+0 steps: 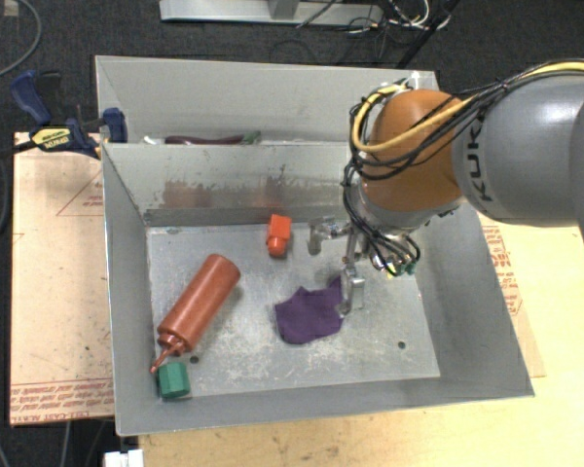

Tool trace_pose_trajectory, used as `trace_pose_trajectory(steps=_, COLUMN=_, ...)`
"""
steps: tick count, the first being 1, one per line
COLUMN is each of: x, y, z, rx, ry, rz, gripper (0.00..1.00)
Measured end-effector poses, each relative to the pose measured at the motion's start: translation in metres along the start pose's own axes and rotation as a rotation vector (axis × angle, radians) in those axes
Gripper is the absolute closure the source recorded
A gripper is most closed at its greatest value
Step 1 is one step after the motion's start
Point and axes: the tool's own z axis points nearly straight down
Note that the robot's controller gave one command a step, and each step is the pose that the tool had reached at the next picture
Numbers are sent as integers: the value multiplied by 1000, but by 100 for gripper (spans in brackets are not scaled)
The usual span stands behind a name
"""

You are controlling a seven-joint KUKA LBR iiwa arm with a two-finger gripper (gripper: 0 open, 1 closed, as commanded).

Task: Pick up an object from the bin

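— Where is the claw (336, 264)?

— Low in the grey bin (127, 261), over the floor a little right of the middle, under the arm's orange cover (409, 154). It is released: its two fingers (353, 290) stand apart, with bare bin floor between them.

— What lies closest to it?

— A purple lump (309, 315), soft-looking and crumpled, flat on the floor just right of centre. One finger comes down at the lump's upper right edge and seems to touch it. The other finger sits farther back, near a small orange block (278, 234) by the rear wall, but apart from it.

— And the other things?

— A brown-red bottle (200, 298) lies slantwise on the left side of the floor, its narrow end pointing at the front left corner. A green cap (173, 381) lies just beside that end. Both are well apart from the claw.
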Motion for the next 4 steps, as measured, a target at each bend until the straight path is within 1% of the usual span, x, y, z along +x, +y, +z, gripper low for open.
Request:
trace_pose_trajectory(steps=1, x=12, y=7, z=34, rx=-2, ry=3, rz=15, gripper=0)
trace_pose_trajectory(steps=2, x=-1, y=24, z=56, rx=0, ry=-4, rz=-496, gripper=100)
trace_pose_trajectory(steps=3, x=-4, y=26, z=59, rx=0, ry=-4, rz=-530, gripper=100)
trace_pose_trajectory(steps=4, x=-2, y=6, z=18, rx=0, ry=-9, rz=-707, gripper=100)
